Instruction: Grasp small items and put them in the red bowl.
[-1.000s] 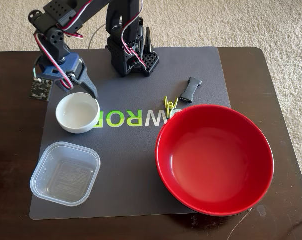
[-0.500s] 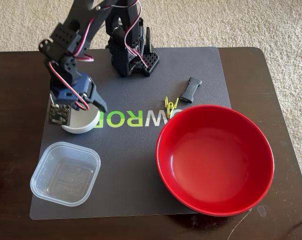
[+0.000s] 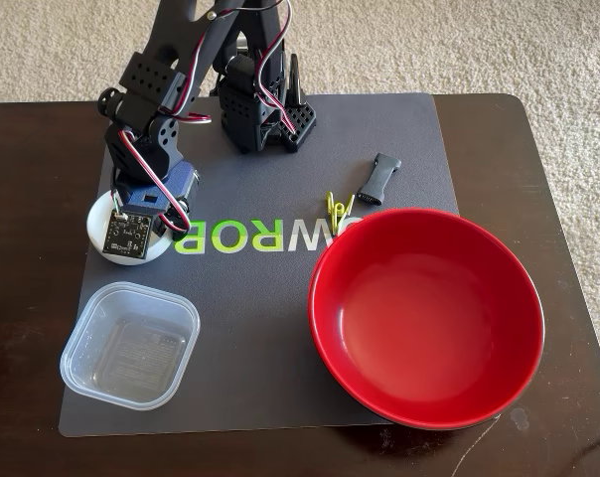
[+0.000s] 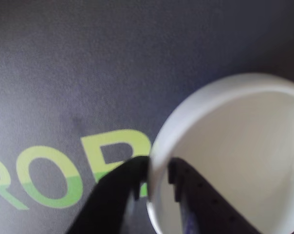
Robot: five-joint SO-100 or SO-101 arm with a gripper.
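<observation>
Fixed view, left to right. My tool (image 3: 153,231) is down over the white bowl (image 3: 103,211) at the left of the grey mat (image 3: 260,328), my arm covering most of it. Wrist view: my tool (image 4: 156,179) straddles the white bowl (image 4: 234,156) rim, one finger (image 4: 119,187) outside on the mat by the green letters (image 4: 49,180), the other finger (image 4: 195,192) inside; both sit against the wall, so it is clamped on the rim. Clear tub (image 3: 131,345) lies below it at the mat's lower left, apart. Yellow-green clip (image 3: 338,212) sits mid-mat just beside the red bowl (image 3: 426,314) rim. Black clip (image 3: 378,179) is just right of it, above the red bowl, which fills the right side, on the dark desk (image 3: 568,328).
</observation>
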